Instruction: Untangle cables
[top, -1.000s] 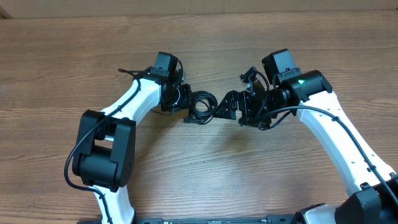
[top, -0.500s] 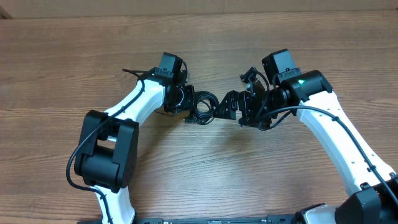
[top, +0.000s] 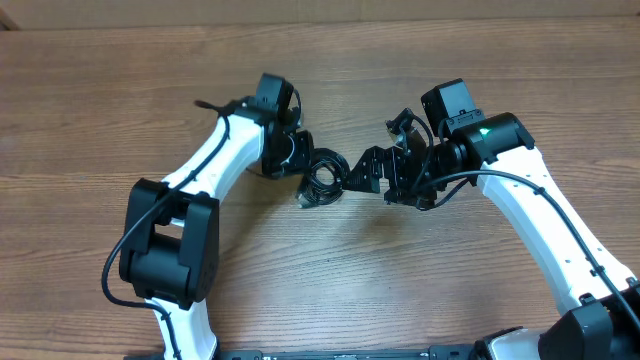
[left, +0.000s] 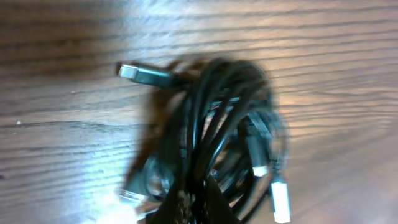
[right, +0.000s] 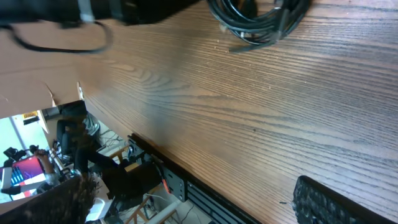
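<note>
the desk (top: 120, 60) is brown wood-grain board, filling the overhead view. in the right wrist view i can see past its front edge into a blurred, cluttered room.

on the left, the white left arm (top: 215, 155) rises from its black base and bends in toward the middle of the desk. the left pincer (top: 300, 162) is pinched shut on the near edge of the cables (top: 322, 175). in its own camera the closed black tips sit at the bottom of the picture with strands running into them. that view is soft with blur, so i cannot tell how many strands are caught.

the cables are a small, tangled black coil at the centre of the desk, between the two pincers. from the left wrist i can make out a silver plug (left: 130, 70) poking out at the coil's upper left. two white-tipped plugs (left: 281, 202) hang at its lower right.

just to the right of the coil is the right pincer (top: 358, 172), spread wide and holding nothing. one ribbed black finger (right: 326, 202) shows at the bottom right of its camera, and the coil lies ahead at the top edge, apart from it. the right arm (top: 530, 210) runs back to the lower right, with a green light on its wrist housing.
</note>
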